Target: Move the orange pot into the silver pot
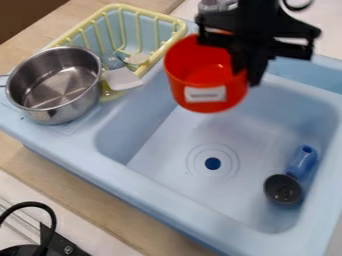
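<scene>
The black gripper (247,72) is at the upper right of centre in the camera view, shut on the right-hand wall of the orange pot (199,70). That pot hangs tilted above the back left part of the sink, its open top facing up toward the camera and a white label on its side. At the left, the silver pot (59,82) stands upright on the ledge beside the sink. Its inside is bare, and the orange pot is to its right, apart from it.
A yellow dish rack (117,37) holding a few utensils stands behind and right of the silver pot. A white utensil head (122,79) lies between rack and pot. In the light blue sink (184,125), a blue and black object (283,190) lies at the right.
</scene>
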Robot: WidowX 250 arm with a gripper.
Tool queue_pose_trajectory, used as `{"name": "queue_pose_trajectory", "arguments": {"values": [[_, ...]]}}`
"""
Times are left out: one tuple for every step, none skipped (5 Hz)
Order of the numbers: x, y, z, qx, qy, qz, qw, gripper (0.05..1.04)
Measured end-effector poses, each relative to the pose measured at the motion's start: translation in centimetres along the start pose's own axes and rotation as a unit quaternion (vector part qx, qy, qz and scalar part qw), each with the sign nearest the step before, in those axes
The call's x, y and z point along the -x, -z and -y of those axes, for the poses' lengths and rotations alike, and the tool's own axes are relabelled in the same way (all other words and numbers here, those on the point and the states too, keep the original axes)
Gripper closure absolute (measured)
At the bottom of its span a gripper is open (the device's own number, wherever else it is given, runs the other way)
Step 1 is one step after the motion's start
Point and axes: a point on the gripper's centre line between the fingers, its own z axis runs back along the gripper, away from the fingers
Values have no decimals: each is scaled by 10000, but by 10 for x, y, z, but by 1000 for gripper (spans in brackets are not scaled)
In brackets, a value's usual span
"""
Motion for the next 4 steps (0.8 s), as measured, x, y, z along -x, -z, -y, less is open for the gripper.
{"name": "queue_pose_trajectory", "arguments": {"values": [[-15, -7, -10, 26, -215, 136, 9997, 1027], [-22, -6, -28, -78, -508, 132, 9986, 1027], [-29, -2, -44, -179, -696, 113, 9974, 1027], [-40, -4, -57, -246, -890, 183, 9956, 1027]]}}
